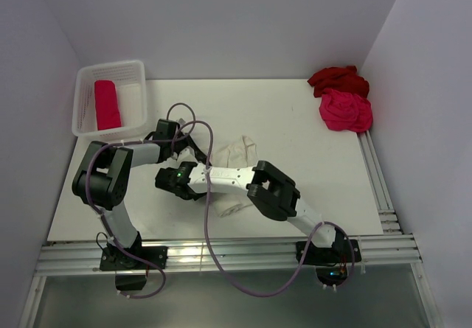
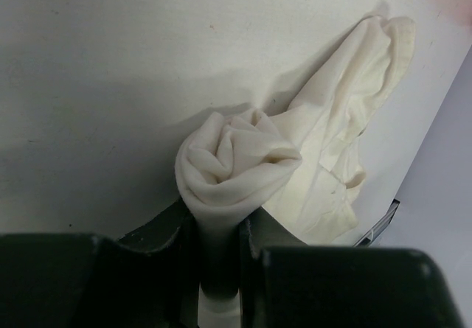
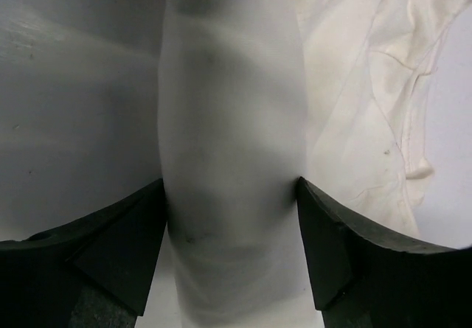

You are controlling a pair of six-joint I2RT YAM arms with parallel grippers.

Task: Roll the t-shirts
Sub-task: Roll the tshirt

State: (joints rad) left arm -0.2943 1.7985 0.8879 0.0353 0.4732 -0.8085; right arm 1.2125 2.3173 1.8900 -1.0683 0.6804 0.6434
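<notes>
A cream-white t-shirt (image 1: 237, 152) lies mid-table, one part wound into a roll (image 2: 236, 158) and the rest spread loose (image 2: 346, 114). My left gripper (image 2: 219, 254) is shut on the end of that roll. From the other side, my right gripper (image 3: 231, 217) straddles the roll's body (image 3: 232, 121), both fingers closing on its sides. In the top view the two grippers, left (image 1: 193, 151) and right (image 1: 168, 182), meet over the cloth and hide the roll. A dark red t-shirt (image 1: 338, 79) and a hot pink t-shirt (image 1: 345, 111) lie crumpled at the far right. A pink-red rolled t-shirt (image 1: 106, 105) sits in the basket.
The white mesh basket (image 1: 110, 68) stands at the far left corner. Metal rails run along the table's right edge (image 1: 376, 180) and front edge (image 1: 221, 254). White walls close in on three sides. A purple cable (image 1: 209, 217) loops over the arms.
</notes>
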